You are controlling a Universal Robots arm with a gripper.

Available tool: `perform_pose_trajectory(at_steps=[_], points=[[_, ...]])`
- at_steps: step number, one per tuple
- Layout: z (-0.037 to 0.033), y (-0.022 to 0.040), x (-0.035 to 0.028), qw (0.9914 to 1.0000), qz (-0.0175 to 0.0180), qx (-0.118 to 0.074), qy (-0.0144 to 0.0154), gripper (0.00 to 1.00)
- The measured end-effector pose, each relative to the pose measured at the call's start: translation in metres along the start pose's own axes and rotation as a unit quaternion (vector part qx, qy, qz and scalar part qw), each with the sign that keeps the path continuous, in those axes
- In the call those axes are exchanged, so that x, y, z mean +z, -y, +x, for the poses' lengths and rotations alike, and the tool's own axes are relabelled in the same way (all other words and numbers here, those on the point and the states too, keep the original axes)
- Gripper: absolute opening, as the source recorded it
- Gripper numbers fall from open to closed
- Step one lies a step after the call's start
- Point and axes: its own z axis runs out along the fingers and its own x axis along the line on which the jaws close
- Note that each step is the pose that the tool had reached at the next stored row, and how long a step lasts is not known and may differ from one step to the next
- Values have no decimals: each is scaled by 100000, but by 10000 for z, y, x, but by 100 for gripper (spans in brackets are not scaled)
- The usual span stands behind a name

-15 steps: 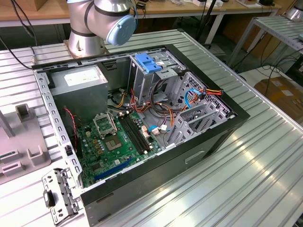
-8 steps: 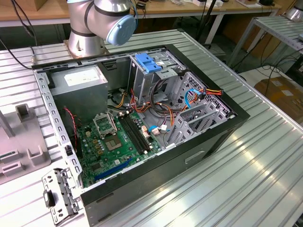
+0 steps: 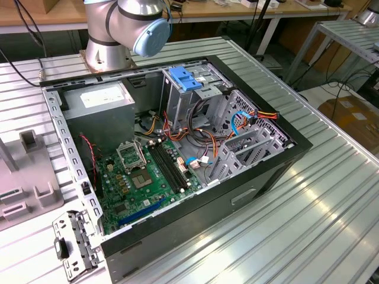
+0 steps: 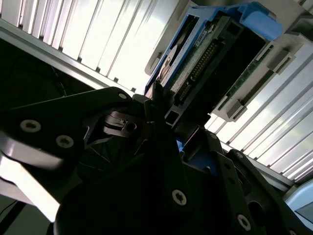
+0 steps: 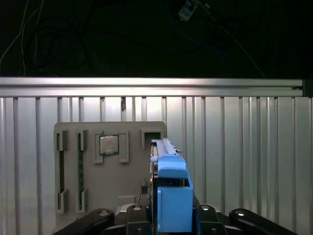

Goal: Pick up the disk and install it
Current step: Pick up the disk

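First wrist view: my gripper (image 5: 173,216) pinches the blue-carrier disk (image 5: 171,176) edge-on, beside the grey parts tray (image 5: 132,181).

A big shiny metal table (image 3: 331,195) with long grooves holds everything up. An open black computer box (image 3: 249,190) lies on its side in the middle of the table, and the round foot of the robot arm (image 3: 103,56) stands on the table just behind it. A flat grey plate (image 3: 29,186) with little slots lies on the table at the exterior view's left, and a small silver metal piece (image 3: 74,245) lies beside the box's near corner.
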Motion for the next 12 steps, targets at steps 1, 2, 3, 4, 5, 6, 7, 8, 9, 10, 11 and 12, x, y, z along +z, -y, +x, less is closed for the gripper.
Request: perform_pose_trajectory(at_steps=[1,2,3,4,5,6,7,8,9,10,11,12], points=[[0,0,-2,100000,0,0,1,37],[0,0,-4,100000,-2,1,4,37],[-1,0,-6,100000,1,2,7,37],[-1,0,-13,100000,-2,0,18,37],[-2,0,-19,100000,-2,2,28,37],[-2,0,-20,100000,-2,1,30,37],[-2,0,-21,100000,-1,0,32,37],[-2,-1,-22,100000,3,2,35,37],[-2,-1,-24,100000,1,2,36,37],[-2,0,-26,100000,-3,2,43,37],[-3,-1,-28,100000,0,2,48,37],[-3,0,-31,100000,-2,-1,56,37]])
